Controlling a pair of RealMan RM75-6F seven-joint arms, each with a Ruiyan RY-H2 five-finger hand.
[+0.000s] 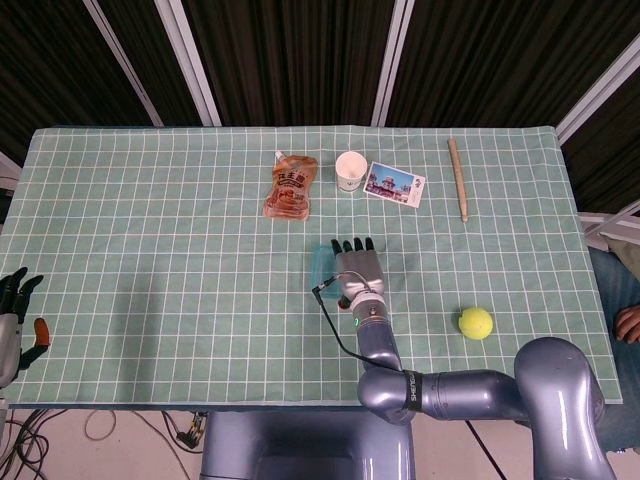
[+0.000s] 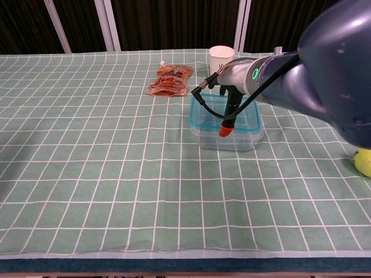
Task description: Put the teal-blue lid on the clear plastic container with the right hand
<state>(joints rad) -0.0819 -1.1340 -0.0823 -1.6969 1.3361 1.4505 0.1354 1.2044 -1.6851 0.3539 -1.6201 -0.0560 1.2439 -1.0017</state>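
Chest view: the clear plastic container is sitting at table centre, teal-blue lid lying atop it, under the right hand, whose grasp cannot be told; left hand is out of view.

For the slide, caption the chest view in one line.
Right hand over the teal-blue lid sitting on the clear plastic container, orange pouch and paper cup behind.
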